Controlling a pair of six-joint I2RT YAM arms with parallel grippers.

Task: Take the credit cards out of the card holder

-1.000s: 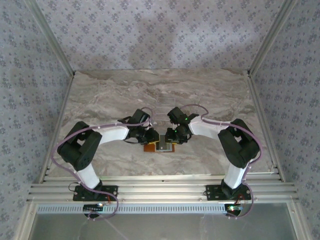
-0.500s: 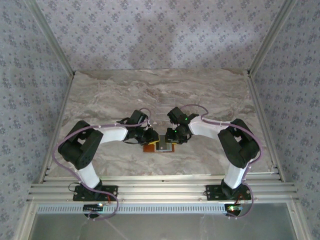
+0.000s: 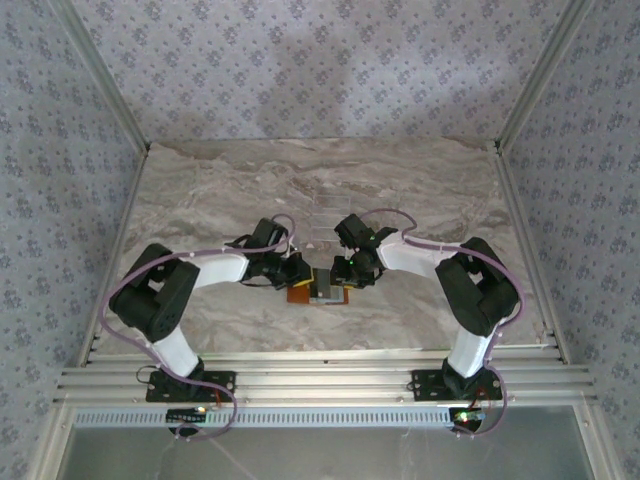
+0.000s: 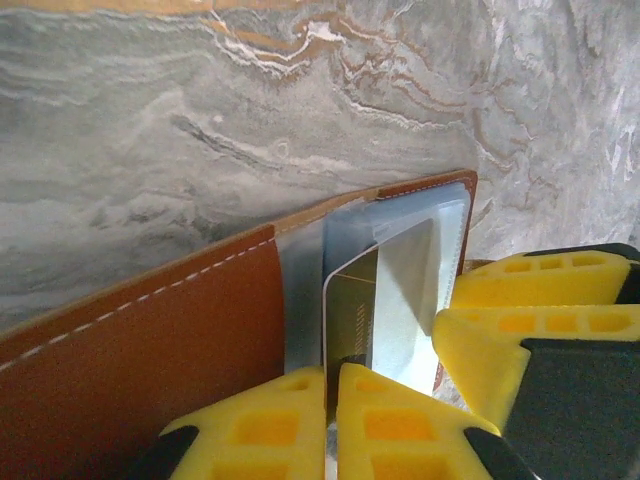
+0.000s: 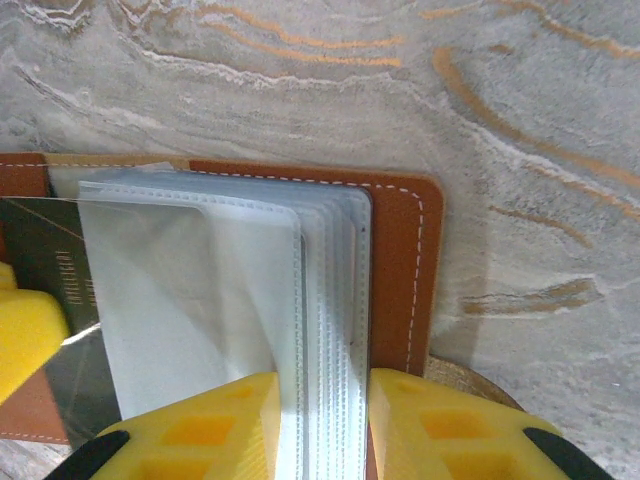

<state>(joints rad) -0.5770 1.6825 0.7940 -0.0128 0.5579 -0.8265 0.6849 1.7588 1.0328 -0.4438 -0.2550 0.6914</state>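
well, starting at the left: my left claw (image 4: 330, 388) is closed on the near edge of the dark card (image 4: 348, 312), which stands partly out of its pocket. the card holder (image 4: 150, 340) lies open on the marble table (image 3: 200, 200), in the middle between my 2 arms, its orange-brown cover flat and its clear sleeves (image 5: 200, 300) fanned up.

i judge the card to be light, stiff and slick, so a pinch on its bare edge should do, provided i draw it straight along the pocket. the sleeve is soft and will likely cling and drag.

further right, my right claw (image 5: 325, 400) is clamped on the holder at the stitched edge of the sleeve stack, pinning it down. the holder seems light enough to slide or lift if that hold slips. i cannot tell whether a pale card sits in the other sleeves; they look milky and much alike.

what stands in my way is mostly myself: the 2 claws sit just beside each other over the holder, with little room between them. a faint clear tray (image 3: 328, 208) lies further back on the table, well apart.
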